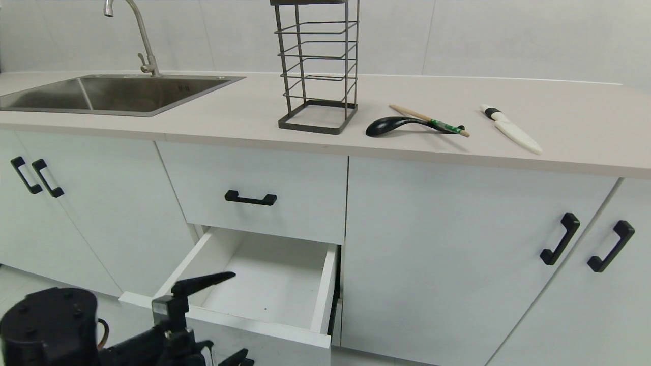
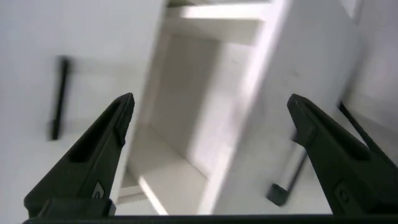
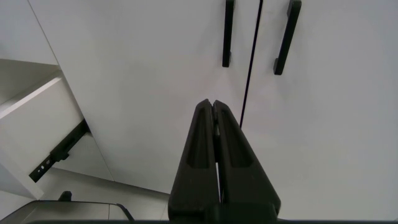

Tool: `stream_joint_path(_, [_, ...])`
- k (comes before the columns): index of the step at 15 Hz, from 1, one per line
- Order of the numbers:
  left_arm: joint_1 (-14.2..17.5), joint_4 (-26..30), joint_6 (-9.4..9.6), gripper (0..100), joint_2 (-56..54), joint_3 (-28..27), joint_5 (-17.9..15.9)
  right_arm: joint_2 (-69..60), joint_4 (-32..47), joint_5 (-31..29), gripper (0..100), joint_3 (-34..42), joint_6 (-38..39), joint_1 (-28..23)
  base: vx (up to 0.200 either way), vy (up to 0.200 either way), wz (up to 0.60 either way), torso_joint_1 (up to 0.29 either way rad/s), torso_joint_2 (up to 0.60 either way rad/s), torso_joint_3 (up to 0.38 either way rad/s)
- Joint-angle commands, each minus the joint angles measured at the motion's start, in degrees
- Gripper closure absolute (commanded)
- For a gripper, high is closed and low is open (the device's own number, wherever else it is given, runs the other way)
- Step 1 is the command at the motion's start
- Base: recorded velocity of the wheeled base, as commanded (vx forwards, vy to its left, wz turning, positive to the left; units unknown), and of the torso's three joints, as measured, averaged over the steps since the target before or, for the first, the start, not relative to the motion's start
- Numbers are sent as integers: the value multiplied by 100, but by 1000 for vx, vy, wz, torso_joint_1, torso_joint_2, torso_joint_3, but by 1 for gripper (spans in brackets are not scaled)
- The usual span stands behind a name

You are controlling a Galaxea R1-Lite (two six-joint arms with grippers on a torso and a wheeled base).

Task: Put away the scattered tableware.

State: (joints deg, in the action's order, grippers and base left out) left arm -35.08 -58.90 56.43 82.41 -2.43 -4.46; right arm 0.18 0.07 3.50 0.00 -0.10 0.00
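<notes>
On the counter lie a black spoon, wooden chopsticks resting across its handle, and a white knife with a black band further right. Below the counter a white drawer stands pulled out, with nothing inside. My left gripper is open just in front of the drawer's front panel. In the left wrist view the left gripper has its fingers spread wide, and the drawer shows between them. My right gripper is shut on nothing, facing the cabinet doors low down.
A tall wire rack stands on the counter left of the spoon. A sink with a faucet is at the far left. A shut drawer with a black handle is above the open one. Door handles face the right gripper.
</notes>
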Motion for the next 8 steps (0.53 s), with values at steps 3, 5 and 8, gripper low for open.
stream_joint_path(3, [450, 740, -2110, 0, -999, -1049, 956, 8, 1, 2, 100, 0, 1, 0, 0, 0, 0, 0, 0, 0])
stream_joint_path(5, [1109, 1663, -3024, 0, -1060, -1577, 930, 8, 1, 2, 100, 0, 1, 0, 0, 0, 0, 0, 0, 0])
stream_joint_path(8, [1891, 2164, -3701, 0, -1078, -1849, 147, 8, 1, 2, 100, 0, 1, 0, 0, 0, 0, 0, 0, 0])
